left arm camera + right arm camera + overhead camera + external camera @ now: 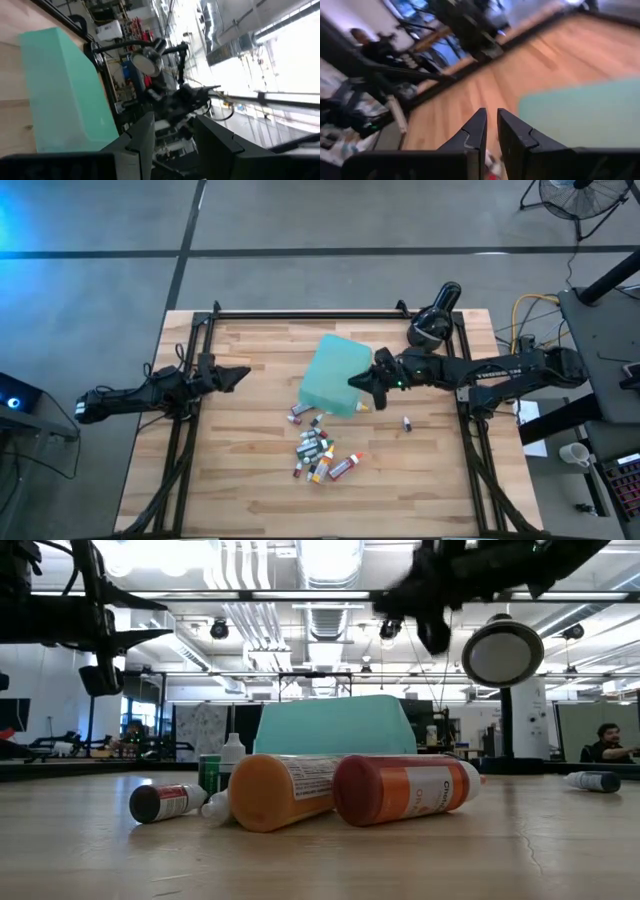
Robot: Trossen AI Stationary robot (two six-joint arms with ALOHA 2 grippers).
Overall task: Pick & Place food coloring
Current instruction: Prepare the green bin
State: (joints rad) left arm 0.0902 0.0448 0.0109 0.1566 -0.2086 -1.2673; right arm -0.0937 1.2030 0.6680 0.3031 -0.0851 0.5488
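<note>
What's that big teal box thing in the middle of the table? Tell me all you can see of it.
The teal tray is a translucent, plastic-looking rectangular container lying slightly askew near the middle of the wooden table. In the low view it appears as a smooth-walled block with rounded corners. The small bottles lie scattered just in front of it. The right gripper, fingers shut, hangs over its right edge.

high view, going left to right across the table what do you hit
left gripper → teal tray → right gripper over the tray's right edge → lone small bottle → black round lamp-like device at the far right corner. The bottle pile sits below the tray, overlapping its span.
</note>
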